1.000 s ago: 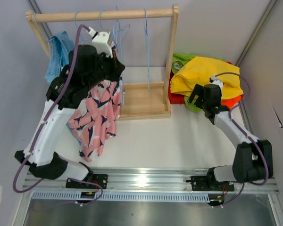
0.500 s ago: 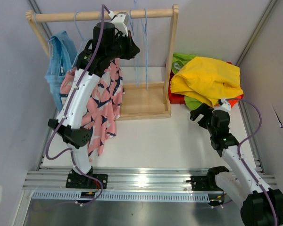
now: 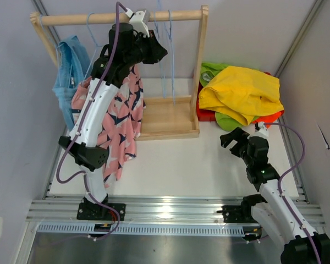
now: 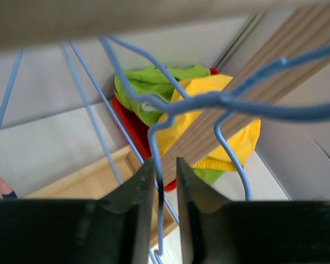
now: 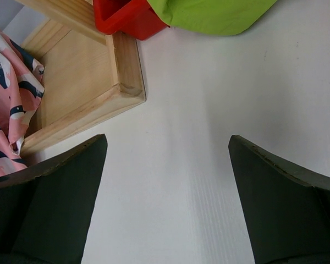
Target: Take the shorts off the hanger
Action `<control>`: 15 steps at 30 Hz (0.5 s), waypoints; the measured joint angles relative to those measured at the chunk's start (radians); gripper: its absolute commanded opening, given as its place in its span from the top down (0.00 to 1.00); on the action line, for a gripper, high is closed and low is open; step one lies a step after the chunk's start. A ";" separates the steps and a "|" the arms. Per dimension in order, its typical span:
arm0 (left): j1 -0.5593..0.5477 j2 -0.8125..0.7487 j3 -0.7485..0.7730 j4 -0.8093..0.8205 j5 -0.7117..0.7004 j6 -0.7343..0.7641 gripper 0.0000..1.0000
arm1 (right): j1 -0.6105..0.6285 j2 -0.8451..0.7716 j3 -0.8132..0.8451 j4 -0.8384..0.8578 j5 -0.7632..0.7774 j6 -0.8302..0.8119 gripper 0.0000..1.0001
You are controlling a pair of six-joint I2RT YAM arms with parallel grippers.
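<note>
Now, from above: my left pincer (image 3: 157,53) is up just under the rail (image 3: 71,20), among the bare blue hangers (image 3: 171,66). How it stands I cannot tell from here. The pink shorts (image 3: 120,118) hang below the rail, their top hidden behind my left arm. The blue shorts (image 3: 66,77) hang at the rail's left end. Right of the post (image 3: 199,66), the yellow shorts (image 3: 239,93) lie heaped over the green shorts (image 3: 212,71) and orange shorts (image 3: 272,117) in a red bin (image 3: 205,115). My right pincer (image 3: 229,144) is low over the table (image 3: 187,165), near the bin, its fingers spread.

My left wrist shows what the top view hides: the left pincer (image 4: 165,181) is only a slit apart, and one hanger (image 4: 220,100) wire runs down through the gap, seemingly unpinched. Beyond, the post (image 4: 253,82) cuts across the yellow shorts (image 4: 209,85), green shorts (image 4: 154,82) and bin (image 4: 135,124).

My right wrist shows the right pincer (image 5: 168,192) wide apart with nothing between, over bare table (image 5: 198,110). The rack's base (image 5: 82,93), the bin (image 5: 121,16), a green shorts (image 5: 209,14) edge and a fold of pink shorts (image 5: 11,99) lie ahead.
</note>
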 measured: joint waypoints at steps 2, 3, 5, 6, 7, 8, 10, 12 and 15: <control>0.000 -0.018 -0.029 0.007 -0.004 0.003 0.58 | 0.000 -0.002 0.000 -0.001 -0.005 0.004 0.02; 0.000 -0.026 -0.039 0.003 -0.008 0.002 0.53 | 0.000 -0.005 0.000 -0.002 -0.007 0.006 0.02; 0.000 -0.036 -0.047 -0.011 -0.018 0.002 0.52 | 0.000 -0.012 0.000 -0.005 -0.008 0.009 0.02; 0.000 -0.039 -0.049 -0.018 -0.023 0.001 0.51 | 0.000 -0.018 0.000 -0.008 -0.010 0.010 0.02; 0.000 -0.040 -0.050 -0.022 -0.027 0.002 0.50 | 0.001 -0.024 0.000 -0.013 -0.011 0.013 0.02; 0.000 -0.041 -0.051 -0.025 -0.029 0.001 0.50 | 0.001 -0.030 0.000 -0.016 -0.011 0.013 0.02; -0.001 -0.044 -0.051 -0.037 -0.031 0.001 0.50 | 0.002 -0.046 0.000 -0.025 -0.012 0.013 0.02; -0.003 -0.050 -0.051 -0.056 -0.035 0.000 0.45 | 0.002 -0.064 0.000 -0.033 -0.014 0.013 0.02; -0.016 -0.064 -0.052 -0.098 -0.053 -0.002 0.31 | 0.002 -0.088 0.000 -0.051 -0.014 0.013 0.02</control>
